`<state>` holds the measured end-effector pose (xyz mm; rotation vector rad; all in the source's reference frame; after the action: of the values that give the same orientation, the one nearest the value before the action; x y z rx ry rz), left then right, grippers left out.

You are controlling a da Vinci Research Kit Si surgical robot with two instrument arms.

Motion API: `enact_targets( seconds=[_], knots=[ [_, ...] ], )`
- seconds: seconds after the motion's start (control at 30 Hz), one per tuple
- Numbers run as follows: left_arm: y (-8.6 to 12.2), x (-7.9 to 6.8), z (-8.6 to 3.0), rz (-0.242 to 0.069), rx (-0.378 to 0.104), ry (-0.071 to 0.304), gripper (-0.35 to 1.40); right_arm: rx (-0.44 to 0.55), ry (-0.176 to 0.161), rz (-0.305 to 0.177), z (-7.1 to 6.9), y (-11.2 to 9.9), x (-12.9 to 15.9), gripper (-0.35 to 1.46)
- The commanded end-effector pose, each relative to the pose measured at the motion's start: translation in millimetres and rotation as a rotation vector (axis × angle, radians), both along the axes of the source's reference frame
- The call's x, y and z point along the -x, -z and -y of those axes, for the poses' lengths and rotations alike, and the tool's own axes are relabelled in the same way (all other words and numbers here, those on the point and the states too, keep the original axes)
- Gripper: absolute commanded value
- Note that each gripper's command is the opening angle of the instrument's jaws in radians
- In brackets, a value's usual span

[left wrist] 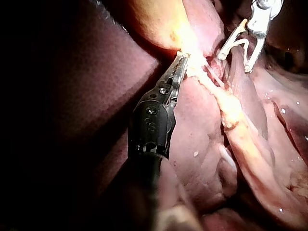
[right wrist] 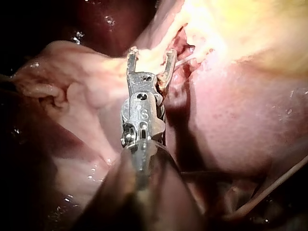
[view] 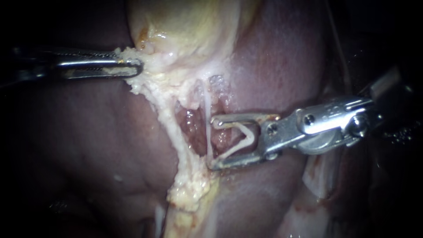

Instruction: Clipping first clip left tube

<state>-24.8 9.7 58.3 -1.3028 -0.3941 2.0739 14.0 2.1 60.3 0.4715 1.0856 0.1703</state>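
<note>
Endoscope view only: the white clip (view: 249,135) appeared side-on as an open V, with the thin tube (view: 207,128) standing out against a dark red hollow.
Left wrist view only: the left instrument (left wrist: 183,58) was seen along its dark shaft, with the forked tip of the right instrument (left wrist: 235,62) well ahead of it, beyond a pale ridge.
Right wrist view only: the right instrument was seen from behind, its prongs spread against pale tissue (neither clip nor tube could be made out there).
Gallbladder (view: 189,31): yellow-cream, smooth and glistening.
Liver (view: 88,145): dull purple-red, smooth and moist.
Fatty tissue (view: 158,97): a cream, crumbly, ragged band that ran from the gallbladder across the liver.
Tube: pale, threadlike, nearly straight.
Instrument tips: bright metal; the left was slender and toothed, the right two flat prongs on a hinged head.
Left jaws: closed on the edge of the fatty tissue beside the gallbladder.
Right jaws: wide apart, each prong bearing on one arm of the clip held between them.
Tube position: it crossed the mouth of the right jaws at their tips, beside the clip's open ends; whether it lay inside the V could not be told. It was well apart from the left jaws.
</note>
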Motion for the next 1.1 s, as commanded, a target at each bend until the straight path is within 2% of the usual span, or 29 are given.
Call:
enact_targets(
  seconds=[0.03, 0.33, 0.67, 0.87, 1.1],
  knots=[
    [0.0, 0.0, 0.0, 0.002, 0.000, -0.001, -0.35, -0.003, -0.002, 0.003, 0.0, -0.4, -0.4, 0.50],
    [0.2, 0.1, 0.0, 0.002, -0.001, -0.001, -0.35, -0.015, 0.005, -0.001, 0.0, -2.6, -2.7, 0.50],
    [0.3, 0.2, 0.1, 0.002, -0.001, 0.000, -0.35, -0.038, 0.026, -0.047, 0.5, -3.2, -4.6, 0.50],
    [0.3, 0.2, 0.1, 0.002, -0.001, 0.000, -0.35, -0.046, 0.045, -0.060, 1.1, -4.0, -5.5, 0.50],
    [0.3, 0.3, 0.1, 0.002, -0.001, 0.000, -0.35, -0.051, 0.047, -0.070, 1.6, -4.9, -6.6, 0.50]
  ],
)
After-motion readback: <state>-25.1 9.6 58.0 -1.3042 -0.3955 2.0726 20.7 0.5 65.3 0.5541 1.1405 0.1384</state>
